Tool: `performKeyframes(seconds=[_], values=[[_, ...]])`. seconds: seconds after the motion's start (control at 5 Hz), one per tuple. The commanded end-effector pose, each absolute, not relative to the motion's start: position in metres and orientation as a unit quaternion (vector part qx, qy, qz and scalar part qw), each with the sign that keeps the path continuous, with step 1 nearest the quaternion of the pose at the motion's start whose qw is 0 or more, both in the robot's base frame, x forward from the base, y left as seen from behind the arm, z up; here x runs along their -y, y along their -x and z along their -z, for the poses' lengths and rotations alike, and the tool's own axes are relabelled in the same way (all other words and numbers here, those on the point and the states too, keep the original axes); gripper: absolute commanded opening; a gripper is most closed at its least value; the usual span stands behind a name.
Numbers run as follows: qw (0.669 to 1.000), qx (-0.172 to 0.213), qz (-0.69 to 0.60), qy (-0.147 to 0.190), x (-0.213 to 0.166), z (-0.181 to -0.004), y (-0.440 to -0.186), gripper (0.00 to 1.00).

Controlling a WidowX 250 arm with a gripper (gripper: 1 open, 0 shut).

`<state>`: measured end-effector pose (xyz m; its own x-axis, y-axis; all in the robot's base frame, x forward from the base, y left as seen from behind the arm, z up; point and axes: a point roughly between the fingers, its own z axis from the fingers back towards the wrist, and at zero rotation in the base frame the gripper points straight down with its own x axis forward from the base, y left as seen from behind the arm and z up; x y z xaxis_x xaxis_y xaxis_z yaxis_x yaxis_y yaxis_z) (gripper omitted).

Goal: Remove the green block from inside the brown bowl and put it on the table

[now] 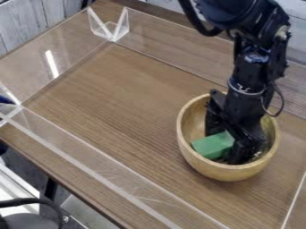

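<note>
The brown bowl (194, 157) stands on the table (107, 107) at the right, well back from the front edge. Inside it lies the green block (214, 145), tilted against the bowl's inner wall. My black gripper (234, 134) points straight down into the bowl with its fingers spread open, one on each side of the block's far end. Whether the fingers touch the block cannot be made out. The arm covers the bowl's back part.
Low clear acrylic walls (72, 170) run along the table's front and left edges, and a clear bracket (110, 25) stands at the far corner. Bare wood-grain tabletop stretches left of the bowl. A black cable (284, 94) hangs by the arm.
</note>
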<state>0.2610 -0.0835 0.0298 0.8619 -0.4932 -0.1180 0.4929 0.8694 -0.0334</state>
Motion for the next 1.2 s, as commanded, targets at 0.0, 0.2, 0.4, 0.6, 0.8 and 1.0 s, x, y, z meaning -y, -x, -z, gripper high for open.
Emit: performKeyframes(seconds=[0.0,0.2,0.4,0.6,0.8,1.0], values=[[0.966,-0.017,0.259,0.0,0.0858,-0.0519,-0.2704,1.0],[0.966,-0.012,0.259,-0.001,0.0856,-0.0531,-0.271,1.0],[0.966,-0.008,0.259,-0.001,0.0854,-0.0534,-0.2719,1.0],[0.966,-0.004,0.259,-0.001,0.0851,-0.0539,-0.2726,1.0],[0.966,0.001,0.259,-0.002,0.0848,-0.0548,-0.2731,1.0],[0.966,0.004,0.26,-0.002,0.0848,-0.0545,-0.2739,1.0]])
